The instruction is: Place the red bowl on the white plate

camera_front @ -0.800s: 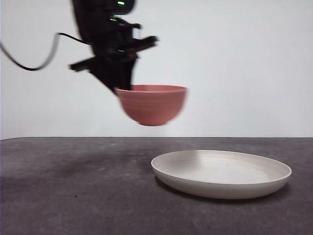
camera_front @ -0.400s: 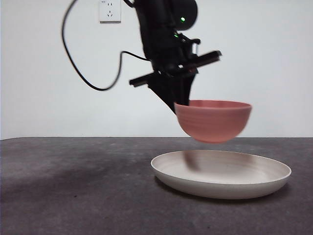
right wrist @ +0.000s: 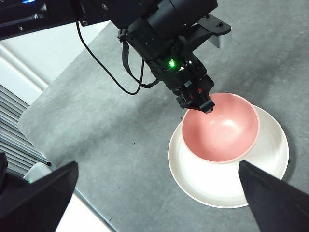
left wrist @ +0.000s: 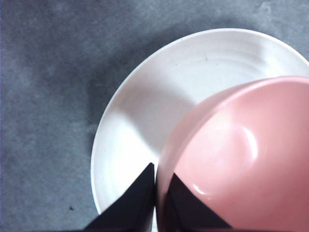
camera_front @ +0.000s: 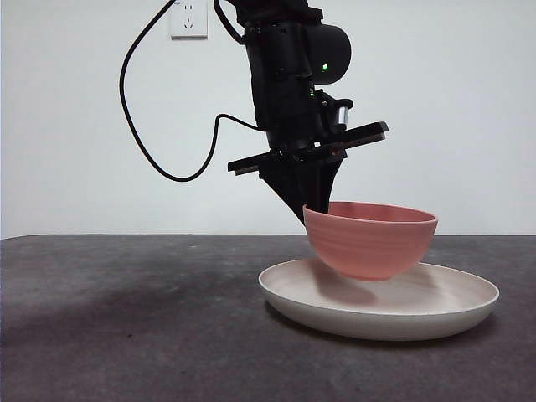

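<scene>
Left tool (right wrist: 205,107) grips red bowl (right wrist: 221,128) rim over white plate (right wrist: 270,166).

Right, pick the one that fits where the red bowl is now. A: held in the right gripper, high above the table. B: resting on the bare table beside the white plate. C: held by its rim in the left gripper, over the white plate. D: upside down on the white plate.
C: the left gripper pinches the rim of the red bowl, which sits upright over the white plate; the right gripper is open and away.
</scene>
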Tool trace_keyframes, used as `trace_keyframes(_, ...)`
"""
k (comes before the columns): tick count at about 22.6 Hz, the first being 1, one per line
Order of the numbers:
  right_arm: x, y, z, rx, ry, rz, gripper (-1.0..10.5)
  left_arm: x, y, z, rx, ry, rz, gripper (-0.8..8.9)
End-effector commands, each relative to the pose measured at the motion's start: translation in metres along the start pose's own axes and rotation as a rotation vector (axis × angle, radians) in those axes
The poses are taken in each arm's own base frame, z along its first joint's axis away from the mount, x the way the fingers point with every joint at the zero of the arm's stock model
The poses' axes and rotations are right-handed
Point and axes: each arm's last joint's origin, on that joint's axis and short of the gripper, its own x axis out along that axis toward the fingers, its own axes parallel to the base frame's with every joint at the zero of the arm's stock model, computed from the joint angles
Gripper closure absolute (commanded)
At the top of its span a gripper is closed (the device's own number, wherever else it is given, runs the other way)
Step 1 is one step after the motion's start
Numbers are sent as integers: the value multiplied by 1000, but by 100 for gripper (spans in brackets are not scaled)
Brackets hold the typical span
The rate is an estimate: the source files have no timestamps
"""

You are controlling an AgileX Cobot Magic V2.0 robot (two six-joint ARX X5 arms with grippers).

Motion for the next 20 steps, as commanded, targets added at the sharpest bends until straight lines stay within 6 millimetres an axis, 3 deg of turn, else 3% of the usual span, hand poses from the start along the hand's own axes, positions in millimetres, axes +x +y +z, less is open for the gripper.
trace_keyframes(1, -2, 2, 5, -7, -15, 6, 232, 16, -4, 4, 9, 16, -4, 805)
trace_keyframes(5, -2, 2, 5, -6, -15, 6, 232, 31, -4, 4, 6, 51, -23, 805)
trace_keyframes(12, -2, 2, 5, -5, -15, 6, 232, 33, -3, 3, 19, 61, -22, 801)
trace_keyframes(13, -2, 2, 5, -5, -15, 6, 232, 33, -3, 3, 19, 59, -22, 747)
trace_keyframes(15, -2, 2, 5, -5, -15, 6, 232, 32, -3, 3, 18, 57, -23, 539)
trace_keyframes(18, -2, 2, 5, -4, -15, 7, 231, 26, -3, 7, 8, 38, -24, 478)
trace_keyframes(20, -2, 2, 5, -3, -14, 7, 232, 14, -1, 11, -20, 16, -25, 271)
